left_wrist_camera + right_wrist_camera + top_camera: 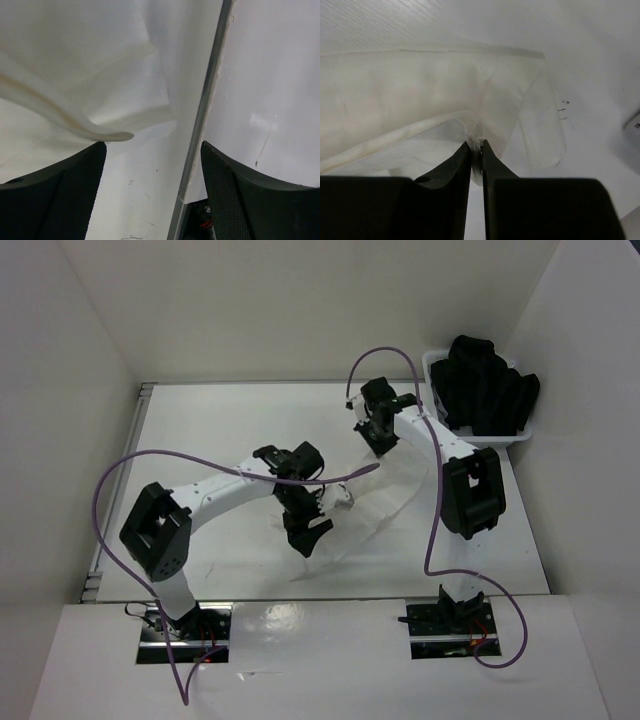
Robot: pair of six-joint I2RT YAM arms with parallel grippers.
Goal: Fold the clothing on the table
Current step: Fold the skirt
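Clothing (420, 95) mid-tabletop (200, 430), mid-fold. Right hand (476, 150) pinches hem; left hand (152, 150) spread, empty. Next likely: right releases hem too, both back away, leaving the fold lying.

A matte white surface (200, 430) is seen, bounded along its left edge by a thin grey rail (118, 490). White clothing (420, 95) is spread on it near the middle, wrinkled, with one part raised off it. At the far right corner a white basket (436, 380) is set, filled with black garments (490, 390). Small dark marks are visible on the bare surface.
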